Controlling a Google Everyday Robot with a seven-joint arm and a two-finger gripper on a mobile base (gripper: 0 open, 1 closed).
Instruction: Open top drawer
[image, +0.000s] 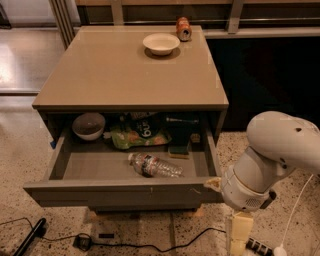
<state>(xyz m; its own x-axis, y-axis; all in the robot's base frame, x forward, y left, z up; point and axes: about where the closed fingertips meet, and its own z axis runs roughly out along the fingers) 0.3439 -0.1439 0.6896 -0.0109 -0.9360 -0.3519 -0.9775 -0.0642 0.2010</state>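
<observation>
The top drawer (120, 194) of a grey-brown cabinet stands pulled far out, and its flat front shows small pale scratches right of centre. Inside lie a plastic water bottle (155, 166), a dark bowl (88, 125), a green snack bag (135, 134) and a sponge (178, 150). My white arm (270, 160) is at the drawer's right front corner. The gripper (241, 231) hangs below the wrist and points down toward the floor, just right of the drawer front. A pale part of the wrist (214, 184) is close to the drawer's right end.
On the cabinet top (130, 80) stand a white bowl (161, 43) and a drink can (183, 28) at the back. A black cable (150, 245) and a power strip (257, 246) lie on the speckled floor in front. A dark wall panel is to the right.
</observation>
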